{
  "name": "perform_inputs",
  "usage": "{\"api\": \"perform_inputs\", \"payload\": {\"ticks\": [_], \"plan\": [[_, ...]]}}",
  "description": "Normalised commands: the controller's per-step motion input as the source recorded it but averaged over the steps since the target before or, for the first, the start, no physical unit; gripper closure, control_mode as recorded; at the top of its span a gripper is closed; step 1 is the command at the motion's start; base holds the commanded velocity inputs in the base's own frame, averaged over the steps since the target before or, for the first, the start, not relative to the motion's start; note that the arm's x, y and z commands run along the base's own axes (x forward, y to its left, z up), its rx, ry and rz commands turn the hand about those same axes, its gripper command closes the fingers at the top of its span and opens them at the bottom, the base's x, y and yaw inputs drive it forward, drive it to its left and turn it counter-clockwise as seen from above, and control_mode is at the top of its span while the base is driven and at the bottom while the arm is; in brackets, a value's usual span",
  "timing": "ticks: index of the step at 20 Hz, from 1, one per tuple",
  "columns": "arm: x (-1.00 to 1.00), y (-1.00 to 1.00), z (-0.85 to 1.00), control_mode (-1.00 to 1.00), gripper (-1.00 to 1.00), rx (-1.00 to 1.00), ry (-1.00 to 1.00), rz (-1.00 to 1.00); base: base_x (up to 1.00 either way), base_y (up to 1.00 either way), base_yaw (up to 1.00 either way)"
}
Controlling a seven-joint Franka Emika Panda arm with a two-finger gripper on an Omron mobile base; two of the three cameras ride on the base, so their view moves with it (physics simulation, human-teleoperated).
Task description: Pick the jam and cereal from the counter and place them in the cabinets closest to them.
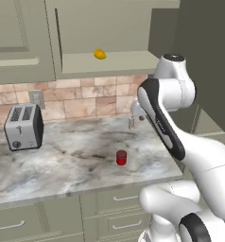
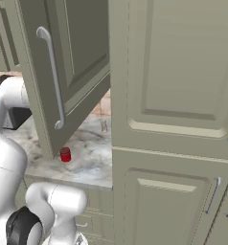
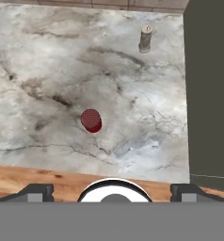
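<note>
The jam point(image 1: 121, 157) is a small red jar with a darker lid. It stands upright on the marble counter point(image 1: 62, 160) near the front edge, and also shows as the jam point(image 2: 65, 154) from the right base. Seen from above, the jam point(image 3: 91, 120) lies well below and ahead of my gripper point(image 3: 113, 190). The gripper is open, its fingertips point(image 3: 36, 190) spread wide with nothing between them. The cabinets point(image 1: 114, 61) above the counter have one door point(image 2: 63, 72) swung open, baring a shelf. The cereal is out of view.
A yellow lemon point(image 1: 100, 54) lies on the open cabinet shelf. A silver toaster point(image 1: 23, 126) stands at the counter's left and a small shaker point(image 1: 131, 124) by the tiled back wall. A tall dark cabinet side point(image 3: 208, 94) bounds the counter's right end. Drawers point(image 1: 119, 198) run below.
</note>
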Motion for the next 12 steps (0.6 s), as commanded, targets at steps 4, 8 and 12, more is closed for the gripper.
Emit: {"api": "perform_inputs", "payload": {"ticks": [4,8,12], "plan": [[-0.20,0.13,-0.16,-1.00,-1.00,0.00,-0.01,0.00,0.00,0.00,0.00],[0.00,0.08,-0.23,-1.00,-1.00,0.00,0.00,0.00,0.00,0.00,0.00],[0.04,0.06,-0.22,-1.00,-1.00,-0.01,0.00,0.00,0.00,0.00,0.00]]}}
